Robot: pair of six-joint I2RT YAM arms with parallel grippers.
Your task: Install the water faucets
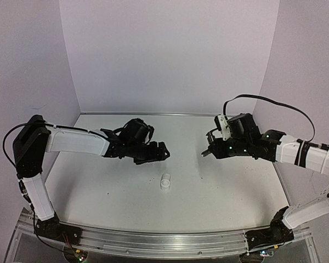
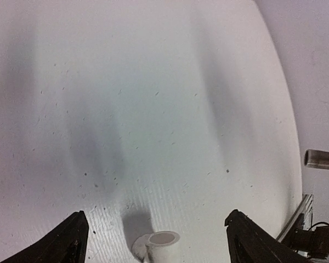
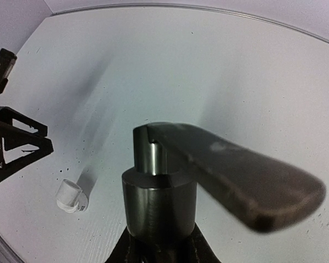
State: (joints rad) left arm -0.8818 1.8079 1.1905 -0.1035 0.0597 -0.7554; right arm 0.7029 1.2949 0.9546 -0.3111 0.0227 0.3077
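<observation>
Left wrist view puts the white fitting point(image 2: 163, 245) at the bottom edge of the frame. It stands on the counter point(image 2: 153, 109) with its open mouth up, between the fingers of the left pincer point(image 2: 156, 219) but touching neither. That pincer is released, its fingers wide apart and holding nothing. Top view agrees: the fitting sits alone low in the centre of the frame, just below and right of the left pincer's tip, and the right pincer point(image 1: 208, 149) is further up and to the right, well apart from it. Right wrist view shows that pincer clenched on the black piece point(image 3: 159, 186), a dark round stem rising from the bottom edge with a long flat arm running off to the right. The fitting shows small at lower left there, far from the stem. Judging by this, the two halves of the faucet are not yet joined and the step in hand is the mating. The left pincer would likely need to close on the fitting to steady it. The right would then have to carry the stem across, line it up over the mouth and press in squarely, since a tilt could topple the loose fitting. No brand, label or writing can be read in any view; only small green lights point(image 1: 230, 147) show near the right pincer.
</observation>
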